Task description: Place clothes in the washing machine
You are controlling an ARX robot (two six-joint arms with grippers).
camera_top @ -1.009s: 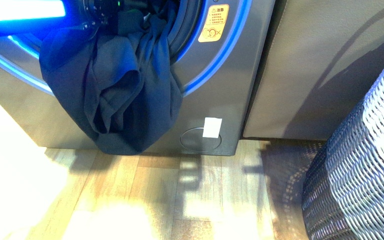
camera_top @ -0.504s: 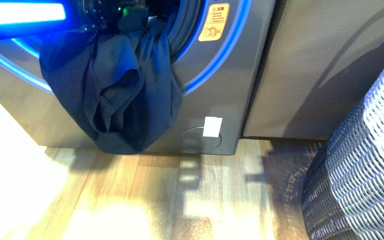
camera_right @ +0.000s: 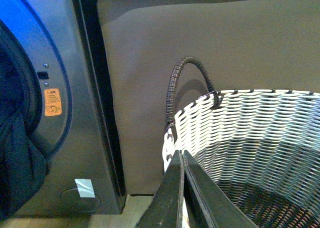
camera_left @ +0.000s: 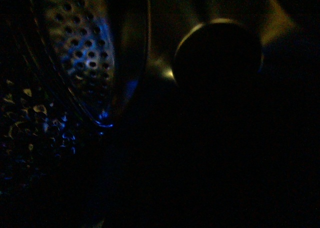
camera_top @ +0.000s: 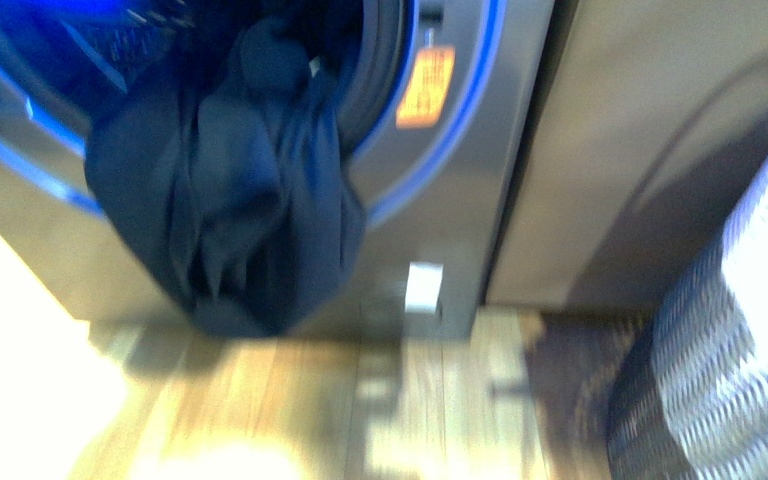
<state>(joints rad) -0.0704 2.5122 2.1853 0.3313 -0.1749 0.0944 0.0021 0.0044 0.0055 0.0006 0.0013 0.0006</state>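
The dark navy clothes (camera_top: 230,190) hang out of the round mouth of the silver-grey washing machine (camera_top: 430,200), draping down its front almost to the floor. Their upper part lies inside the blue-lit drum. In the right wrist view the clothes (camera_right: 17,153) show at the machine's porthole, next to the orange sticker (camera_right: 52,101). The left wrist view is very dark; only the perforated steel drum (camera_left: 82,52) shows, and I cannot see the left gripper's jaws. My right gripper (camera_right: 181,160) is shut and empty, above the rim of the wicker basket (camera_right: 250,133).
A beige-grey cabinet (camera_top: 650,140) stands right of the machine. The white woven basket (camera_top: 730,350) with a dark handle (camera_right: 187,82) stands at the right on the wooden floor (camera_top: 360,410). A white tag (camera_top: 423,287) sits low on the machine's front.
The front view has shifted and blurred. The bright blue-lit left arm seen at the drum mouth earlier no longer shows there. The clothes hang much as before.
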